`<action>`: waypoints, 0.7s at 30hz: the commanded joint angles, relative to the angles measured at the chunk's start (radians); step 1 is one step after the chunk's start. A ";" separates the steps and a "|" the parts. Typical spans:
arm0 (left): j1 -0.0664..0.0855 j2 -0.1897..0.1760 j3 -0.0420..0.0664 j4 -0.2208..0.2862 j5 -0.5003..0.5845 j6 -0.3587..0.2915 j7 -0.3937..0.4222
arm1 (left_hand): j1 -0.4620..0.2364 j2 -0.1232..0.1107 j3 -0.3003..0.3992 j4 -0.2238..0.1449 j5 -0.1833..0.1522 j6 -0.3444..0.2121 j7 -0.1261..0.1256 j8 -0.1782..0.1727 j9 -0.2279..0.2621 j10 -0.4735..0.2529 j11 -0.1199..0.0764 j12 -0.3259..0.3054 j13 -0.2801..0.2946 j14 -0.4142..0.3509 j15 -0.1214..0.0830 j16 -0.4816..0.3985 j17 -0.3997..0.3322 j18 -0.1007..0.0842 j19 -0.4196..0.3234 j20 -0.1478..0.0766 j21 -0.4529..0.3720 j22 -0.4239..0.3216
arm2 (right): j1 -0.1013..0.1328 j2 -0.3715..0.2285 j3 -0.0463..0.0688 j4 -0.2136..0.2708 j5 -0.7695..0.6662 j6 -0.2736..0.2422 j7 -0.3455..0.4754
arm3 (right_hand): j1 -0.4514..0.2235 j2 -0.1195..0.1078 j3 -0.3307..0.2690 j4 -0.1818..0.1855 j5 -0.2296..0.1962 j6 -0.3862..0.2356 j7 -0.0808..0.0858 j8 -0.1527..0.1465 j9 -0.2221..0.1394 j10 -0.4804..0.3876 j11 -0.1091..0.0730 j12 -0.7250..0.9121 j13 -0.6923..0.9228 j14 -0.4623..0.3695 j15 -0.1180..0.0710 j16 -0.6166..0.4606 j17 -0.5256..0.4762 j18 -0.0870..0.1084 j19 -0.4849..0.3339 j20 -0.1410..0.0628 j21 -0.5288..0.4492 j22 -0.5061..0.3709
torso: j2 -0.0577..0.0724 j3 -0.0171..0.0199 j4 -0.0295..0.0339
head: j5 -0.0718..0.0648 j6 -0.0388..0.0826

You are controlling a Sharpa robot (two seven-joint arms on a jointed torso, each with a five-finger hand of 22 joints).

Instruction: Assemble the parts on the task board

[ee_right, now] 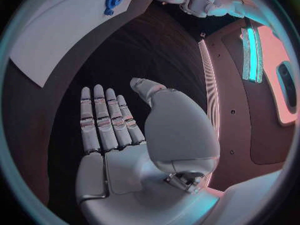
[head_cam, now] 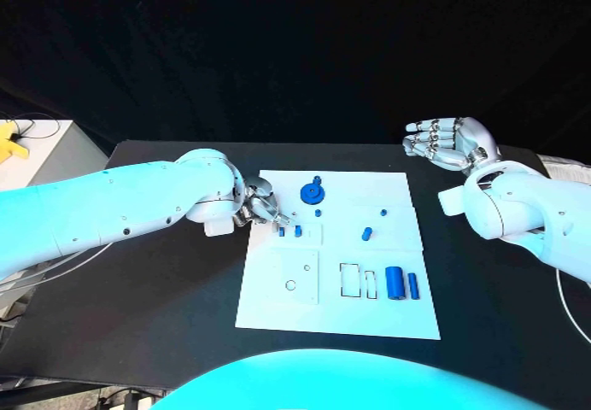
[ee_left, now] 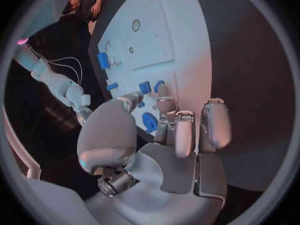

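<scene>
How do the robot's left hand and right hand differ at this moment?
The left hand sits over the task board's edge, fingers curled near small blue parts; the right hand hangs off the board above bare table, fingers extended and together. Both appear to hold nothing.

Two smooth white arms — each ending in a silver, segmented robot hand (head_cam: 449,142).

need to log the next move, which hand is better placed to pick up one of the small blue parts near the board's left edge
Left, probably. The left hand hovers over the task board edge, fingers right by the small blue parts. The right hand is raised, open, off the board's far corner.
</scene>
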 commanded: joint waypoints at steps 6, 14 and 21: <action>0.001 -0.028 0.020 0.050 0.077 -0.115 0.071 | 0.064 0.021 -0.039 -0.001 0.004 -0.176 0.081 -0.041 -0.013 -0.256 0.069 -0.174 -0.236 -0.015 0.058 -0.145 -0.001 0.054 -0.211 0.043 -0.181 -0.290 | -0.003 -0.002 0.000 0.001 0.002 0.003 0.015 | -0.002 0.001 -0.007 -0.003 0.000 -0.007 0.058 -0.008 -0.007 0.000 0.003 -0.007 -0.001 -0.004 0.009 -0.004 -0.005 0.011 -0.009 0.002 -0.002 -0.005 | 0.000 0.0006 -0.0005 | -0.004 0.000; -0.001 -0.028 0.014 0.073 0.053 -0.293 0.286 | 0.386 0.029 0.032 -0.055 0.014 -0.296 0.130 -0.012 -0.052 -0.436 0.119 -0.265 -0.332 -0.301 0.104 -0.403 -0.399 0.108 -0.428 0.090 -0.435 -0.597 | -0.003 -0.003 0.000 -0.001 0.002 0.004 0.016 | -0.002 0.001 -0.008 -0.004 -0.001 -0.004 0.058 -0.009 -0.006 -0.002 0.003 -0.007 -0.001 -0.005 0.010 -0.004 -0.006 0.011 -0.009 0.002 -0.002 -0.006 | 0.000 0.0007 0.0010 | -0.011 0.000; -0.036 0.012 -0.007 0.057 -0.114 -0.484 0.497 | 0.475 -0.005 0.120 -0.108 0.000 -0.319 0.142 -0.027 -0.128 -0.495 0.134 -0.338 -0.418 -0.425 0.119 -0.479 -0.541 0.106 -0.457 0.099 -0.472 -0.612 | -0.004 -0.005 0.000 -0.002 0.002 0.007 0.018 | 0.003 0.003 -0.005 -0.008 -0.002 0.011 0.055 -0.006 -0.004 0.000 0.001 -0.005 0.000 -0.004 0.009 -0.003 -0.008 0.012 -0.009 0.002 -0.001 -0.009 | 0.001 0.0001 -0.0001 | -0.018 0.000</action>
